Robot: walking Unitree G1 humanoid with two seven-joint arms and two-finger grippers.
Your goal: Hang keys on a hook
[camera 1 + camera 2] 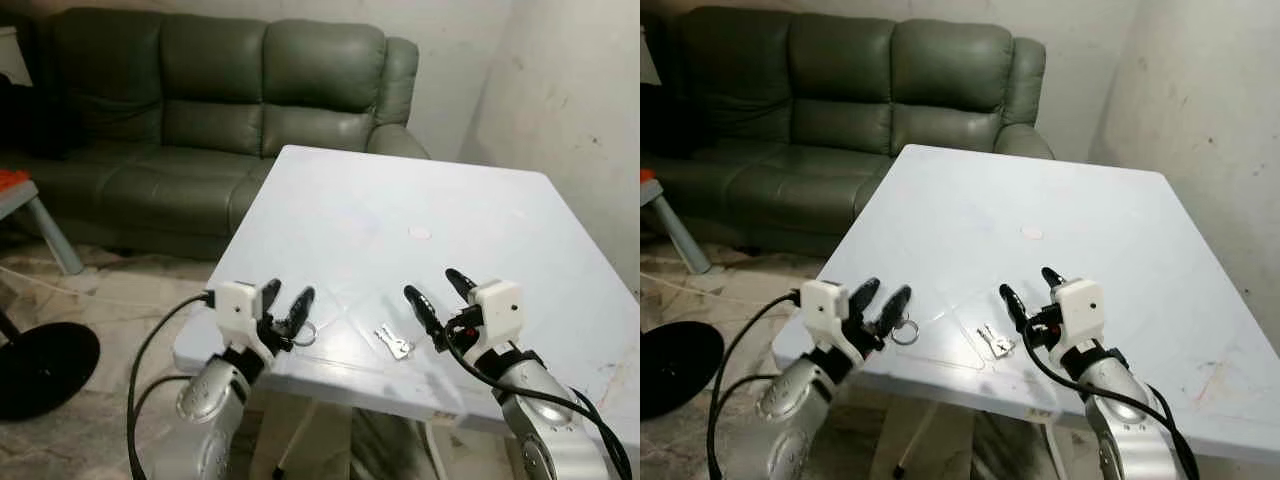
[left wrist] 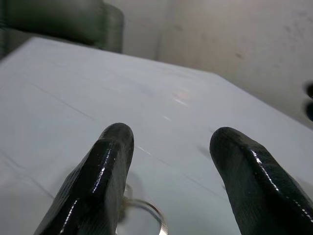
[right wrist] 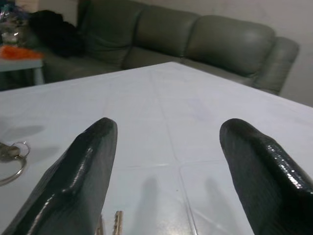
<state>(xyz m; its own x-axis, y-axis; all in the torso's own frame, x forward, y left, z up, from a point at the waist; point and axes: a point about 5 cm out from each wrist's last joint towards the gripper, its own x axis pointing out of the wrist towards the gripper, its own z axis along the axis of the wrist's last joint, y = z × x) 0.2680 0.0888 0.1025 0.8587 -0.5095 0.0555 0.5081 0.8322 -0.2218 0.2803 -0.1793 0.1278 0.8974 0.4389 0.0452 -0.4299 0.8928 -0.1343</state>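
Observation:
A small bunch of silver keys [image 1: 395, 342] lies flat on the white table [image 1: 400, 210], close to its near edge. A loose metal ring [image 1: 305, 333] rests on the table left of the keys. My left gripper [image 1: 287, 297] hovers open just above that ring, which peeks out under one finger [image 2: 98, 181] in the left wrist view as the ring [image 2: 146, 215]. My right gripper [image 1: 433, 285] stands open just right of and beyond the keys. In the right wrist view the keys [image 3: 111, 224] lie below the spread fingers, with the ring [image 3: 13, 159] off to one side.
A green leather sofa [image 1: 220, 110] stands behind the table. A pale wall [image 1: 570, 90] runs along the right. On the floor at left sit a black round base [image 1: 40, 365] and a small table with an orange item [image 1: 12, 180]. A small white disc [image 1: 420, 232] marks the tabletop.

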